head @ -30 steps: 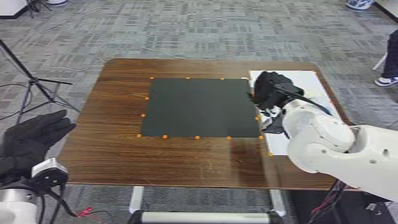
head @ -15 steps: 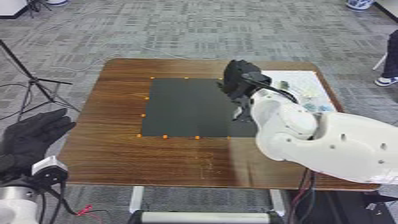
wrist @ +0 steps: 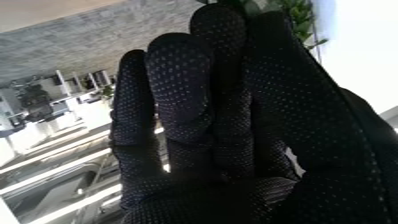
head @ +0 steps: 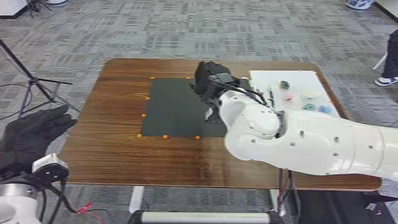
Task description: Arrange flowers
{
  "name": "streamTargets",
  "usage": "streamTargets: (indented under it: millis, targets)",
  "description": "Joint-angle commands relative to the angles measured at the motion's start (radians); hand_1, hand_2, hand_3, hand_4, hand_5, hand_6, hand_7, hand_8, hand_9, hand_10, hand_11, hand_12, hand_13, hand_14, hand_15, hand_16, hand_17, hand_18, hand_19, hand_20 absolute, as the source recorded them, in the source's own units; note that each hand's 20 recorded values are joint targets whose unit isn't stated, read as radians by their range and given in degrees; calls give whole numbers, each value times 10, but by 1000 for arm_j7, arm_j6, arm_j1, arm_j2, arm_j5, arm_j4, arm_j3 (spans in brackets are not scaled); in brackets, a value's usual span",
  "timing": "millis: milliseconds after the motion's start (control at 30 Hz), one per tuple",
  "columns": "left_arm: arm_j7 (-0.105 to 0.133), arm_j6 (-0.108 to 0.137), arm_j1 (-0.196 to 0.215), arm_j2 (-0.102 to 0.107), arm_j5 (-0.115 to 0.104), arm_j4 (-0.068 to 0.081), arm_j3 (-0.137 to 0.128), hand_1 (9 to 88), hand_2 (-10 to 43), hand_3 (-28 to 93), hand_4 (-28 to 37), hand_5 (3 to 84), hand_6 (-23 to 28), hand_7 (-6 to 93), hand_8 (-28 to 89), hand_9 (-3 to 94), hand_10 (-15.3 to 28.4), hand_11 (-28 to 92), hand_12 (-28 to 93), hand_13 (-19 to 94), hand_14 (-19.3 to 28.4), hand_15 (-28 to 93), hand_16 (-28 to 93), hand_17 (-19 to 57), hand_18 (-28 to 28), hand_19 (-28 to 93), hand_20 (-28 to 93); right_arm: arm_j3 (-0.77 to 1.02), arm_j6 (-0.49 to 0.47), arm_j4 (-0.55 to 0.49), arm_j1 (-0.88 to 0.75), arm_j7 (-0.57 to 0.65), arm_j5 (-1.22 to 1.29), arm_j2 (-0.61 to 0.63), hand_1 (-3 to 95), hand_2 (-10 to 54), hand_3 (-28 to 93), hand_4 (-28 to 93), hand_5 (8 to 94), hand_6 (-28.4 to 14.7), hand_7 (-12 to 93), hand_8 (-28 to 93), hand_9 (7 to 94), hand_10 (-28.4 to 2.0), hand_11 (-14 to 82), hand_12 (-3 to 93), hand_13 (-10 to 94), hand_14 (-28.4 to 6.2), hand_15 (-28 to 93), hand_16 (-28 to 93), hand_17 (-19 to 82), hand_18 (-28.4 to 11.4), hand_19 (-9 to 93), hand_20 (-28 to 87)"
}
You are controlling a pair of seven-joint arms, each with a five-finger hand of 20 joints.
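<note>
Leafy sprig (wrist: pixel 303 20) is pinched by the right hand (head: pixel 211 80) over the dark mat's (head: pixel 173 112) far side, leaves poking past the fingertips, can't tell which way the stem runs, and the left hand (head: pixel 34 134) is well off left.

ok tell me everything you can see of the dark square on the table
The dark square looks plain and matte; its material is unclear. It lies flat on the brown table, left of the white sheet, with small orange dots along its edges. The right hand hides part of it; they aren't touching.
</note>
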Motion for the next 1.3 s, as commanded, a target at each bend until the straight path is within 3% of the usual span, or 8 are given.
streamTargets:
  millis: [33, 100, 133, 300, 633, 967, 1200, 1300]
  targets:
    - [-56, -41, -53, -17, 51, 18, 17, 265, 43, 849, -220, 566, 145, 210, -108, 484, 218, 439, 126, 349, 243, 602, -99, -48, 180, 472, 120, -14, 39, 49, 15, 43, -18, -61, 586, -95, 747, -283, 759, 13, 460, -3, 884, -48, 219, 416, 779, -45, 577, 325, 292, -227, 905, -10]
    - [-50, -39, -60, -15, 47, 21, 21, 266, 44, 848, -218, 575, 147, 217, -107, 491, 218, 445, 127, 355, 245, 612, -99, -47, 181, 479, 123, -22, 45, 65, 12, 58, -28, -75, 586, -95, 747, -283, 758, 13, 461, -2, 883, -48, 220, 418, 779, -45, 577, 325, 292, -227, 905, -10]
    - [-88, -57, -72, -34, 76, 22, 18, 267, 44, 848, -218, 579, 148, 220, -107, 492, 218, 452, 129, 357, 245, 615, -99, -46, 182, 481, 124, -11, 35, 70, -4, 62, -27, -78, 586, -95, 747, -283, 758, 13, 461, -2, 883, -48, 220, 417, 779, -45, 577, 325, 292, -227, 904, -10]
    - [-70, -48, -58, -42, 67, 21, 6, 266, 44, 848, -216, 581, 148, 223, -109, 493, 218, 458, 128, 359, 245, 622, -104, -46, 182, 483, 126, 8, 26, 103, -47, 73, -36, -113, 585, -95, 749, -283, 758, 13, 460, -4, 883, -48, 220, 417, 779, -44, 576, 324, 292, -227, 905, -11]
    - [-91, -73, -94, -61, 81, 34, 16, 264, 44, 852, -215, 573, 147, 214, -113, 490, 220, 449, 124, 355, 244, 623, -110, -46, 183, 484, 125, 33, 9, 150, -130, 78, -38, -184, 585, -95, 748, -283, 758, 13, 461, -3, 884, -47, 220, 416, 780, -45, 576, 323, 292, -227, 905, -13]
    - [-149, -105, -167, -83, 121, 50, 50, 263, 45, 856, -218, 569, 150, 209, -109, 487, 218, 447, 125, 350, 244, 615, -110, -47, 182, 483, 124, 47, 7, 170, -164, 64, -41, -254, 582, -95, 749, -283, 760, 13, 459, -7, 885, -46, 219, 415, 783, -44, 576, 321, 291, -228, 905, -15]
    - [-125, -91, -181, -71, 106, 54, 70, 263, 45, 856, -218, 569, 149, 209, -109, 487, 219, 448, 125, 350, 243, 614, -109, -47, 182, 483, 124, 40, 7, 192, -148, 39, -13, -278, 581, -95, 750, -283, 761, 13, 459, -7, 887, -45, 217, 414, 785, -44, 575, 321, 290, -228, 905, -16]
    - [-139, -102, -190, -75, 119, 57, 72, 263, 45, 857, -217, 573, 149, 214, -107, 492, 218, 455, 128, 353, 244, 617, -108, -46, 182, 484, 124, 42, 12, 203, -152, 39, -3, -287, 581, -95, 749, -283, 761, 13, 458, -8, 887, -46, 216, 414, 785, -44, 574, 322, 290, -227, 904, -17]
